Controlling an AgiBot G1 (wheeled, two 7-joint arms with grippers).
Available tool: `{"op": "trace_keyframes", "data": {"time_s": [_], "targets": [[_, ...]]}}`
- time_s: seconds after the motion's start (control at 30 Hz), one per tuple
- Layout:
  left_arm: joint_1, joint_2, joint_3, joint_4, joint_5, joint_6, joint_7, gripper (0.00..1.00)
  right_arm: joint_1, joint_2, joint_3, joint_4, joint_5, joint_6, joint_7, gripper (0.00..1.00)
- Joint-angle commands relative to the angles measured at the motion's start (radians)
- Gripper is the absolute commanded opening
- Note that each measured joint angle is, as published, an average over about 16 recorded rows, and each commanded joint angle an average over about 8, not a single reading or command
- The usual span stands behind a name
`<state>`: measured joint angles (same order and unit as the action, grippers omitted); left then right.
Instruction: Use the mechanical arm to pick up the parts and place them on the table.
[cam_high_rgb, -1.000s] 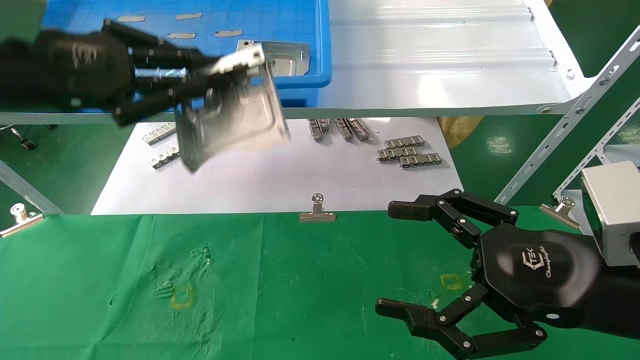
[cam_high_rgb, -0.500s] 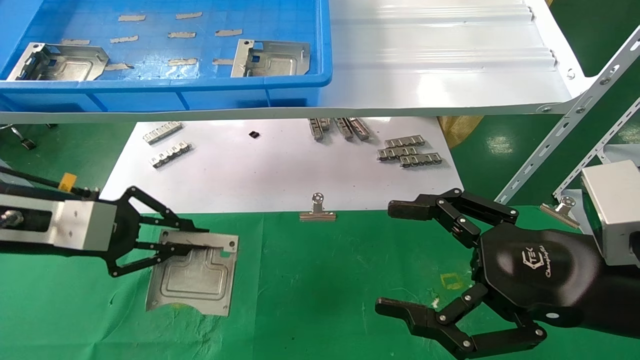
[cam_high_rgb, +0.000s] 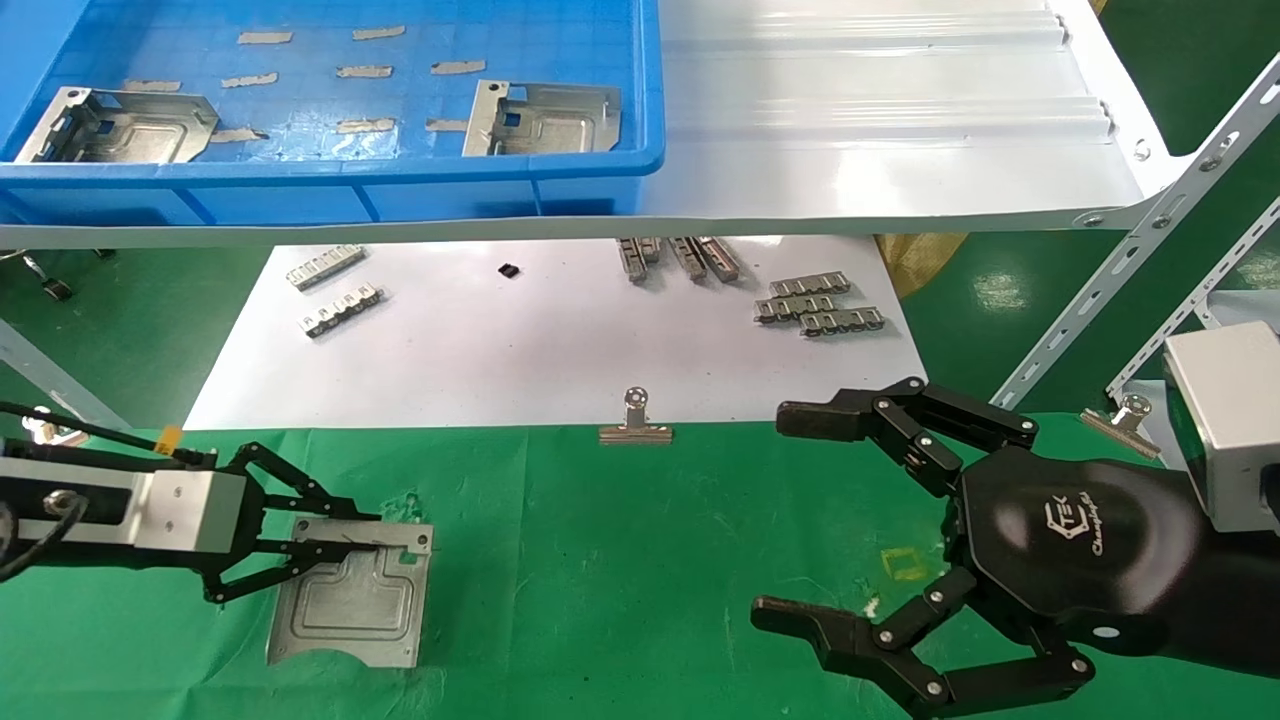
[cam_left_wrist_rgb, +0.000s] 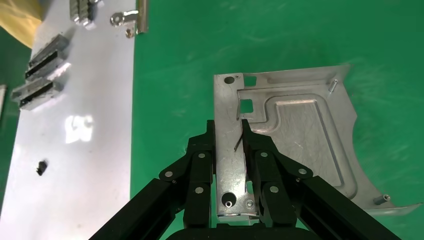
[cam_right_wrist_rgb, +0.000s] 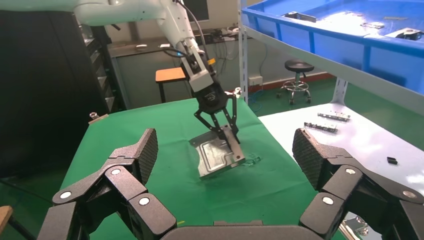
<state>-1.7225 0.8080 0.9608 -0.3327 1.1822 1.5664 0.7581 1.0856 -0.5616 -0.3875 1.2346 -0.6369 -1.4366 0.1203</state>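
My left gripper (cam_high_rgb: 372, 532) is shut on the folded edge of a silvery stamped part (cam_high_rgb: 350, 605), low over the green-cloth table (cam_high_rgb: 600, 560) at the front left. In the left wrist view the black fingers (cam_left_wrist_rgb: 202, 160) clamp the part's edge strip (cam_left_wrist_rgb: 300, 130) from both sides. The right wrist view shows the part (cam_right_wrist_rgb: 215, 157) tilted, its free edge down at the cloth. Two more parts (cam_high_rgb: 120, 125) (cam_high_rgb: 545, 117) lie in the blue bin (cam_high_rgb: 400, 190). My right gripper (cam_high_rgb: 780, 515) is open and empty above the cloth at the front right.
The blue bin stands on a glossy white shelf (cam_high_rgb: 880, 140). A white sheet (cam_high_rgb: 520, 350) under it holds small toothed strips (cam_high_rgb: 815, 305). Binder clips (cam_high_rgb: 634, 420) pin the cloth's far edge. A yellow square outline (cam_high_rgb: 905, 562) lies by the right gripper.
My left gripper has brought the part down from in front of the bin to the cloth, then lower and a little left. The right arm has not moved.
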Motion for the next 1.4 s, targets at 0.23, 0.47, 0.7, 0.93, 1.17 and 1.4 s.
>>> {"op": "trace_keyframes", "data": {"time_s": [0.23,0.47,0.7,0.93,1.17,1.4], "targets": [[-0.010,0.040,0.020,0.108,0.018,-0.015,0.061,1.00,0.000,0.000,0.000,0.000,0.000,0.000,0.000,1.00],[-0.030,0.061,0.018,0.182,0.010,-0.002,0.045,1.00,0.000,0.000,0.000,0.000,0.000,0.000,0.000,1.00],[-0.043,0.057,-0.016,0.254,-0.059,0.020,-0.087,1.00,0.000,0.000,0.000,0.000,0.000,0.000,0.000,1.00],[-0.040,0.054,-0.032,0.277,-0.088,0.023,-0.121,1.00,0.000,0.000,0.000,0.000,0.000,0.000,0.000,1.00],[-0.025,0.049,-0.043,0.243,-0.089,0.020,-0.130,1.00,0.000,0.000,0.000,0.000,0.000,0.000,0.000,1.00],[0.044,0.024,-0.109,0.122,-0.128,0.011,-0.215,1.00,0.000,0.000,0.000,0.000,0.000,0.000,0.000,1.00]]}}
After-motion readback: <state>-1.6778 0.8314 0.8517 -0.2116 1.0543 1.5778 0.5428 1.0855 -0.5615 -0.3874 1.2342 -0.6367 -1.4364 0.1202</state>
